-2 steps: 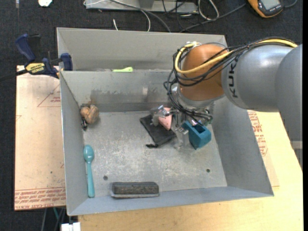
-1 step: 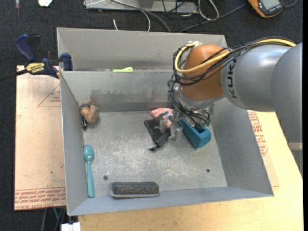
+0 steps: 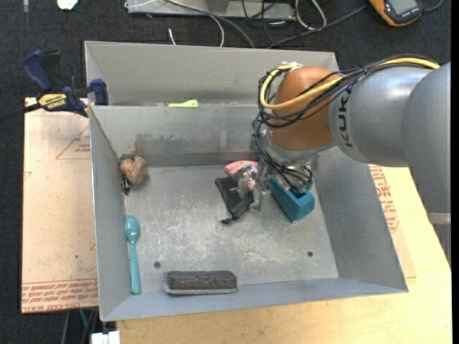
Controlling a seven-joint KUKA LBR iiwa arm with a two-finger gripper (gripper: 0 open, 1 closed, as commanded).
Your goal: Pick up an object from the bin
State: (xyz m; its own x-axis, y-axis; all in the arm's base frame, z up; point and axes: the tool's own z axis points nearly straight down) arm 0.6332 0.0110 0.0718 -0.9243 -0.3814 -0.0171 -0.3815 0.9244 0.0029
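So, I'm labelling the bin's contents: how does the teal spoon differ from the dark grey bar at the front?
The teal spoon is slim, with a rounded bowl and thin handle; the dark grey bar is a thick, blunt oblong. The spoon runs along the left wall, bowl towards the back; the bar lies crosswise along the front wall. Both lie flat on the bin floor, apart from the tool.

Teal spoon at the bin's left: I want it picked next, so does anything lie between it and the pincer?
Yes: the black object lies just left of the pincer, toward the spoon.
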